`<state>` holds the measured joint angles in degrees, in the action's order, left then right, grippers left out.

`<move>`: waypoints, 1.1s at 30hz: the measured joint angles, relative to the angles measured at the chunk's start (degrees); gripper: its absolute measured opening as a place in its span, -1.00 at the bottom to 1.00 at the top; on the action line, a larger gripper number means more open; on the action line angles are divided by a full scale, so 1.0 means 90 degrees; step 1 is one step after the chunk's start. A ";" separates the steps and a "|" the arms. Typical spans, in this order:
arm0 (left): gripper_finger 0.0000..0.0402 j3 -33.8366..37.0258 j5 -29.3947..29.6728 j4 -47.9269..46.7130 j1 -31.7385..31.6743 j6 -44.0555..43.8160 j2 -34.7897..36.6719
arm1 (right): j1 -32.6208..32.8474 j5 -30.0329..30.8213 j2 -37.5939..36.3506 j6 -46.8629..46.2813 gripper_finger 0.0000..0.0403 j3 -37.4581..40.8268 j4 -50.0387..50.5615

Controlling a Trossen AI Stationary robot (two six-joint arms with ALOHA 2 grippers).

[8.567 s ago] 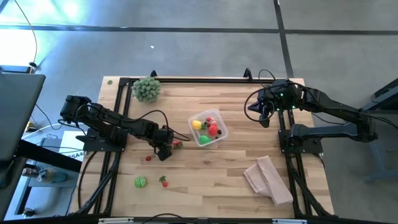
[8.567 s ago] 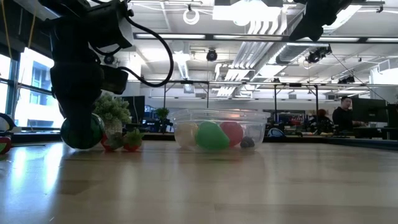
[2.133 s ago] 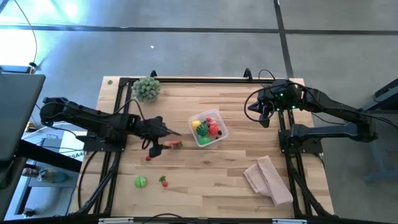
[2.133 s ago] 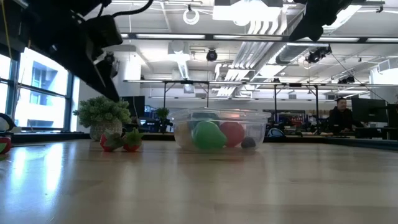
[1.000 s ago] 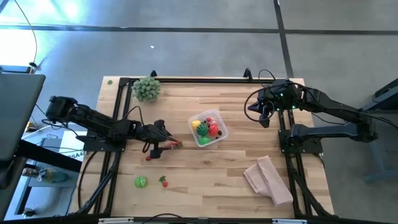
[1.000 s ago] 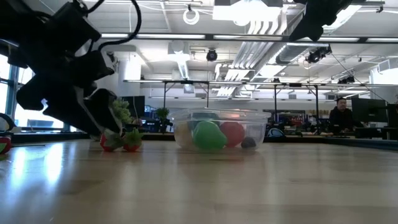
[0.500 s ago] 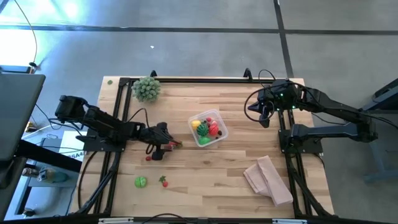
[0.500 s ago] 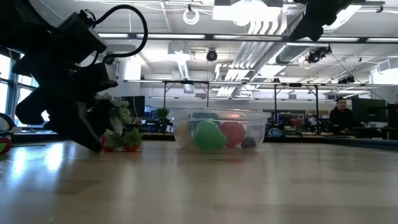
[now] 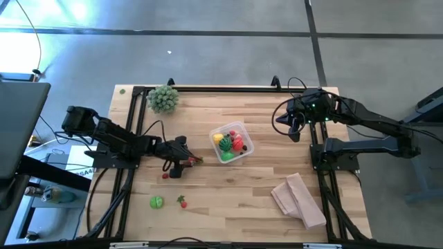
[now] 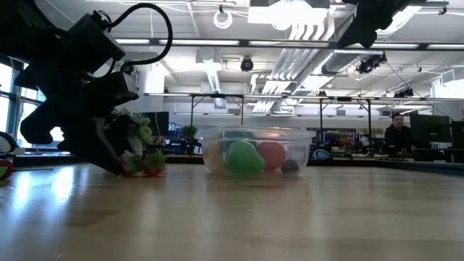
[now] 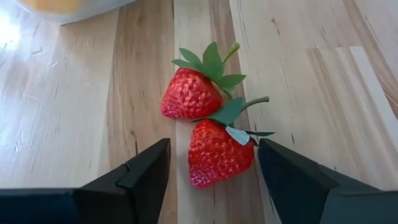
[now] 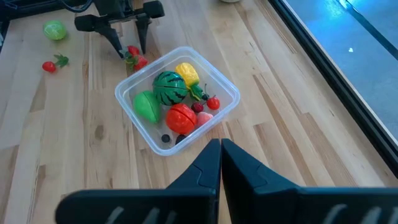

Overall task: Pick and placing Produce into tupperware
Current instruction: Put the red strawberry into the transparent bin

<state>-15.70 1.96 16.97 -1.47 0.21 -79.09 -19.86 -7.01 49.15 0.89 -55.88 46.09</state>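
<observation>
Between the spread fingers of your left hand (image 11: 211,177) lie two strawberries (image 11: 208,127), side by side and touching, leafy caps pointing away from the wrist. The nearer berry (image 11: 219,154) sits in the gap between the fingers, which do not touch it; the farther one (image 11: 190,96) lies just past the fingertips. On the table (image 9: 256,200), this pair rests just off the tupperware (image 9: 231,142), at about its 8 o'clock.

You are at the reach-and-grasp step. By my reading, the next move calls for closing on the nearer berry alone, without nudging its neighbour, then lifting and carrying it toward 2 o'clock, over the container's rim. The two berries press together, so a wide or skewed close could drag both or squirt one out.

Already in the tupperware you have a striped green melon (image 12: 168,87), a yellow piece (image 12: 187,73), a plain green piece (image 12: 147,106), a red round piece (image 12: 181,117) and a few small berries. Loose produce left on the table: a green ball (image 9: 156,202), a small red piece with a green top (image 9: 182,201) and a tiny red one (image 9: 165,176), all toward 7 o'clock from the container.

Your right hand (image 12: 220,155) waits raised near the table's 2 o'clock corner, fingers pressed together and holding nothing.

Printed letters show on a white item left of the table, beside your left arm's base.
</observation>
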 joint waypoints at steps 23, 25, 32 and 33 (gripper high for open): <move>-0.18 0.0000 0.0024 0.0008 0.0002 -0.0073 0.0000 | 0.0001 0.0000 0.0001 0.0000 -0.98 0.0000 0.0000; -0.19 0.0000 0.0024 0.0008 0.0000 -0.0073 0.0000 | 0.0000 0.0000 0.0000 0.0000 -0.98 0.0000 -0.0001; -0.21 0.0002 0.0023 0.0051 0.0001 -0.0073 0.0000 | 0.0002 0.0000 0.0002 0.0000 -0.98 0.0000 0.0000; -0.22 0.0002 0.0024 0.0081 0.0001 -0.0073 0.0000 | 0.0001 0.0000 0.0001 0.0000 -0.98 0.0000 0.0000</move>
<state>-15.68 2.17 17.70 -1.46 -0.45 -79.09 -19.85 -7.01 49.16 0.89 -55.88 46.09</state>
